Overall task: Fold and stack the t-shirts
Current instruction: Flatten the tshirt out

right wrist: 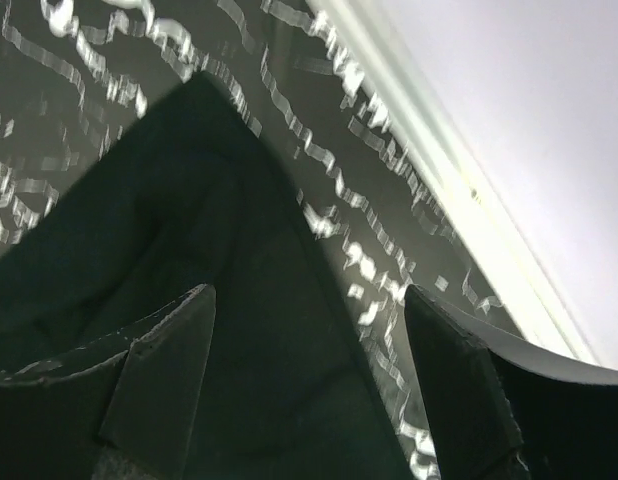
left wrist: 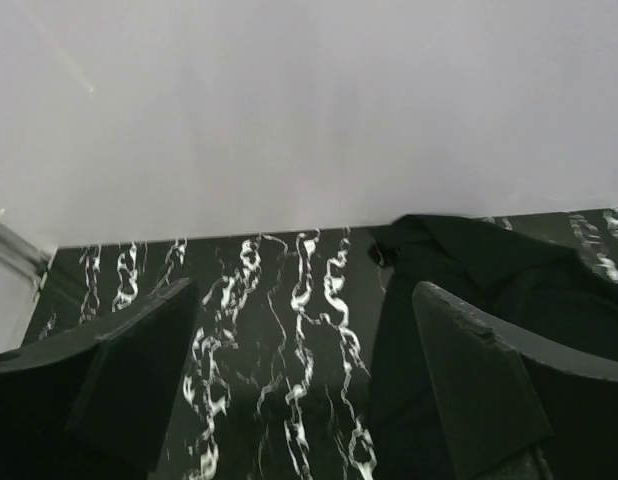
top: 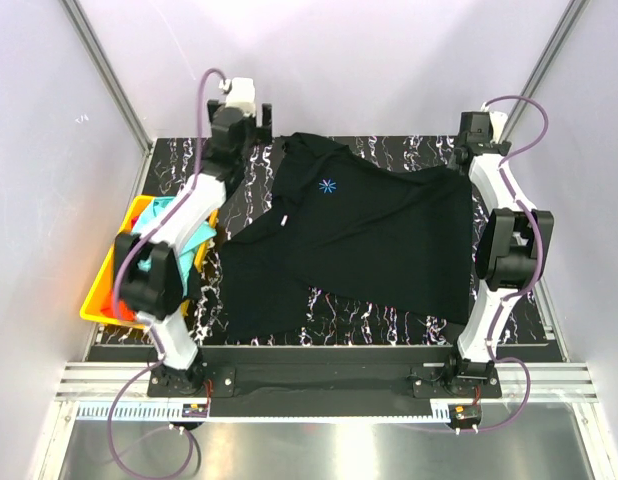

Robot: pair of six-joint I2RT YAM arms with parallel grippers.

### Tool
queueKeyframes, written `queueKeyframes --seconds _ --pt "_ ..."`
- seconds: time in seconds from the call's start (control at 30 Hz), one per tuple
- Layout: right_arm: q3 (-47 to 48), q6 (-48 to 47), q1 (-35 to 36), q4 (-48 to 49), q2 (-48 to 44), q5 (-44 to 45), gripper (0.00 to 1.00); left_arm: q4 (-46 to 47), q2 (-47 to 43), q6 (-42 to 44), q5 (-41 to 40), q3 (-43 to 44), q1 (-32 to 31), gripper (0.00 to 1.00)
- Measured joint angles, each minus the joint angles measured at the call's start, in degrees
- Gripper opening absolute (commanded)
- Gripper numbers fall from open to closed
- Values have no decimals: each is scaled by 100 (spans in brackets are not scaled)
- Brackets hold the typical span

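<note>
A large black t-shirt [top: 359,235] with a small blue star print lies spread and rumpled across the marbled table. My left gripper [top: 257,118] is open and empty at the far left, just left of the shirt's far corner; the left wrist view [left wrist: 304,300] shows bare table between the fingers and black cloth [left wrist: 489,270] to the right. My right gripper [top: 467,152] is open over the shirt's far right edge; in the right wrist view [right wrist: 309,295] the cloth [right wrist: 169,220] lies under it. A turquoise shirt [top: 164,215] and an orange-red one [top: 116,303] lie in the bin.
A yellow plastic bin [top: 94,298] stands at the table's left edge beside my left arm. White enclosure walls with metal posts close off the back and sides. A metal rail runs along the near edge by the arm bases.
</note>
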Motion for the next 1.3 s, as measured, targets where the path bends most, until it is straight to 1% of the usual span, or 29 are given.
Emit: queueKeyframes --seconds 0.07,0.13,0.23,0.3,0.33,0.4,0.43,0.5,0.53,0.57,0.63,0.7,0.77,0.83,0.97,1.1,1.13,1.3 --pt "39 181 4 -319 -35 -164 82 -273 -599 -245 26 -479 -46 92" --pt "39 411 7 -671 -70 -492 80 -487 -1110 -496 57 -975 -109 88" --pt "-109 767 15 -1062 -197 -1252 78 -1172 -1770 -925 354 -1731 -203 86" --pt "-461 999 63 -1228 -448 -1790 76 -1628 -2033 -1198 551 -2135 -269 86" --pt "-658 1093 109 -1303 -595 -2033 75 -1926 -2236 -1390 680 -2542 -308 86" --pt "-1034 1235 254 -1370 -870 -2398 75 -2267 -2485 -1641 804 -3023 -378 86" --pt "-1224 1294 376 -1451 -1005 -2575 73 -2546 -2660 -1792 883 -3309 -407 84" --pt "-1674 1403 658 -1464 -1307 -2872 73 -3014 -2968 -2076 1008 -3703 -446 81" --pt "-1904 1460 782 -1488 -1451 -3005 72 -3281 -3158 -2245 1071 -3873 -461 72" --pt "-2140 1517 907 -1491 -1591 -3158 72 -3442 -3279 -2365 1119 -3950 -463 69" --pt "-2623 1668 1038 -1515 -1862 -3392 72 -3657 -3541 -2656 1237 -4105 -474 67" --pt "-3040 1805 1023 -1591 -2063 -3477 72 -3720 -3674 -2964 1329 -4229 -485 68" --pt "-3322 1923 977 -1646 -2155 -3495 72 -3740 -3620 -3230 1403 -4334 -498 70" --pt "-3471 2033 944 -1676 -2157 -3482 72 -3748 -3329 -3401 1523 -4343 -507 70" --pt "-3523 2162 890 -1683 -2114 -3421 72 -3722 -2184 -3536 1825 -4144 -511 70" --pt "-3523 2205 699 -1624 -1871 -3386 72 -3744 -1152 -3560 2004 -3644 -511 70" --pt "-3523 2210 597 -1609 -1777 -3375 72 -3845 -981 -3569 2046 -3440 -511 70" --pt "-3523 2221 103 -1510 -1344 -3252 72 -3731 -304 -3574 2218 -2697 -511 70"
